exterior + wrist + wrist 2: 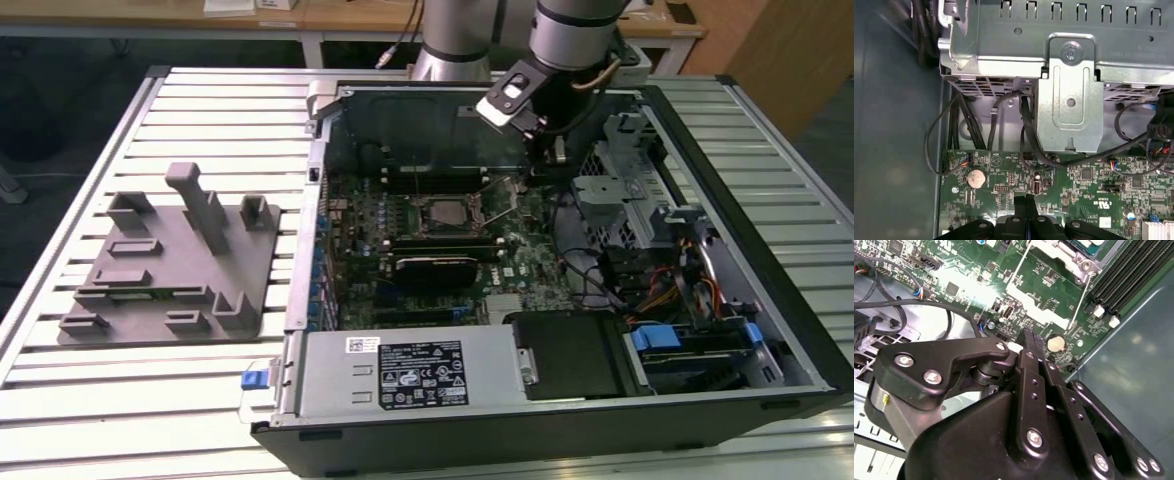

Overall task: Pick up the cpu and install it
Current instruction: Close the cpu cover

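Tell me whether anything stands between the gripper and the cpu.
Only the socket's open metal frame. The shut gripper hangs over the motherboard beside the socket, where the cpu seems to lie.

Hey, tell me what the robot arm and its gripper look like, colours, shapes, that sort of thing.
The arm is made of round silvery-grey tubes. A small white-and-black box sits near its wrist. The gripper is matte black, built from flat bar linkages fastened with silver screws, tapering to narrow fingers.
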Robot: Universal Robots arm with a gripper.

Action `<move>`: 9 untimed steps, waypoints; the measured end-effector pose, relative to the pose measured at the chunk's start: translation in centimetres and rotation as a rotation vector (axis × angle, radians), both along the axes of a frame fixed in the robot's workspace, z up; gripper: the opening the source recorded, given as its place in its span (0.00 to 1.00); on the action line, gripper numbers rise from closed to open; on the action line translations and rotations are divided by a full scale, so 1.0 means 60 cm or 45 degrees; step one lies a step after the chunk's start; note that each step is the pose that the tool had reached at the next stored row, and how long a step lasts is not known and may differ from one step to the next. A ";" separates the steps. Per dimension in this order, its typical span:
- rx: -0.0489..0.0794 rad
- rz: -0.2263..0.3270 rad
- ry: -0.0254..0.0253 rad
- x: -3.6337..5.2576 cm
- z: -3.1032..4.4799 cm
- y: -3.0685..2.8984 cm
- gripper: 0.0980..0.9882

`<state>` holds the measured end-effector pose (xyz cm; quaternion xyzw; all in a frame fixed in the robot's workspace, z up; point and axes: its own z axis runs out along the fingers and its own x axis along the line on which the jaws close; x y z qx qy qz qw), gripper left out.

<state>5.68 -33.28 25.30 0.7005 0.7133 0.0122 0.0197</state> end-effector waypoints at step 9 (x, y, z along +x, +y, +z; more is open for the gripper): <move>0.000 0.000 0.0000 0.001 -0.008 0.0000 0.01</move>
